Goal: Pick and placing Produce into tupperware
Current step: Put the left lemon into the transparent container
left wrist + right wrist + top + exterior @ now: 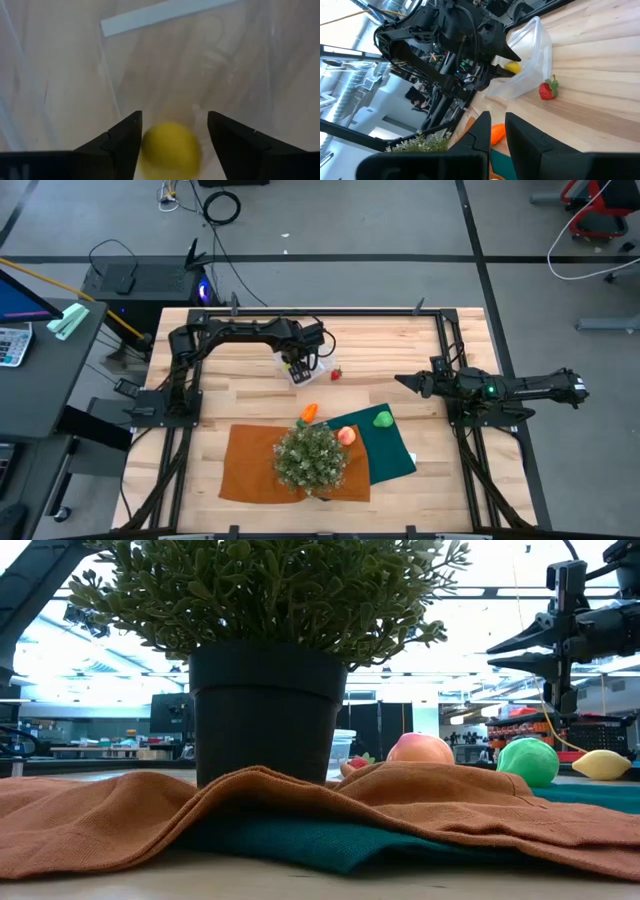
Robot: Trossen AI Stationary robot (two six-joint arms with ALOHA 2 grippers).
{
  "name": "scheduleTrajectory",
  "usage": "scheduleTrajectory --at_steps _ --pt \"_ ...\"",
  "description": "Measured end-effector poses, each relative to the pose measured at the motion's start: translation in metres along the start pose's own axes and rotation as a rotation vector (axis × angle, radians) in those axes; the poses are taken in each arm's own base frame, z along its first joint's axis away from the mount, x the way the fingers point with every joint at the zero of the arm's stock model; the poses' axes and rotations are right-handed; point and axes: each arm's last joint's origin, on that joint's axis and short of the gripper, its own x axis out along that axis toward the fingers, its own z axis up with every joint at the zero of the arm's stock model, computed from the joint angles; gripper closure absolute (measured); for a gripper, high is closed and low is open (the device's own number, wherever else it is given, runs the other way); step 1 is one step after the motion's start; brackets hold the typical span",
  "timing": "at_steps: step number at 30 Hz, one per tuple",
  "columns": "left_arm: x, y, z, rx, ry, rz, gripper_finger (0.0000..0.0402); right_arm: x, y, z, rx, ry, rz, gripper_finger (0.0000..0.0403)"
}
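Note:
The clear tupperware (300, 368) stands on the wood at the far middle, and it also shows in the right wrist view (525, 60). My left gripper (172, 132) is open over it, fingers pointing down. A yellow piece (170, 150) lies between the fingers, and it also shows in the right wrist view (512, 66). A red strawberry (336, 373) lies on the wood just right of the container. An orange piece (309, 412) lies on the wood at the orange cloth's far edge, and a peach piece (346, 435) and a green piece (382, 418) lie on the cloths. A pale yellow piece (602, 764) lies at the green cloth's corner. My right gripper (405, 383) is slightly open and empty at the right. My left gripper's open fingers (125, 142) stand on either side of the yellow piece (170, 150), pointing down into the tupperware. A gap shows on one side of the piece. I cannot tell whether the other finger touches it.
A bushy potted plant (312, 458) stands on an orange cloth (250, 465) at the near middle. A dark green cloth (390, 450) lies beside it. Bare wood lies between the container and my right gripper.

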Motion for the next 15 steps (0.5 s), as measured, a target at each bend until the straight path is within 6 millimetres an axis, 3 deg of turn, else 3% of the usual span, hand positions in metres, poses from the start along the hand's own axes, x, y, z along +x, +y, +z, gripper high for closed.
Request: scheduleTrajectory --at_steps 8,15 --pt "0.0009 -0.0011 0.0017 0.015 -0.016 -0.001 0.0228 0.0002 0.0001 -0.0002 0.001 0.004 0.002 0.0375" --pt "0.0006 -0.001 0.0046 0.016 -0.046 -0.002 0.0213 0.0002 0.0004 -0.0005 0.001 0.017 0.01 0.0375"
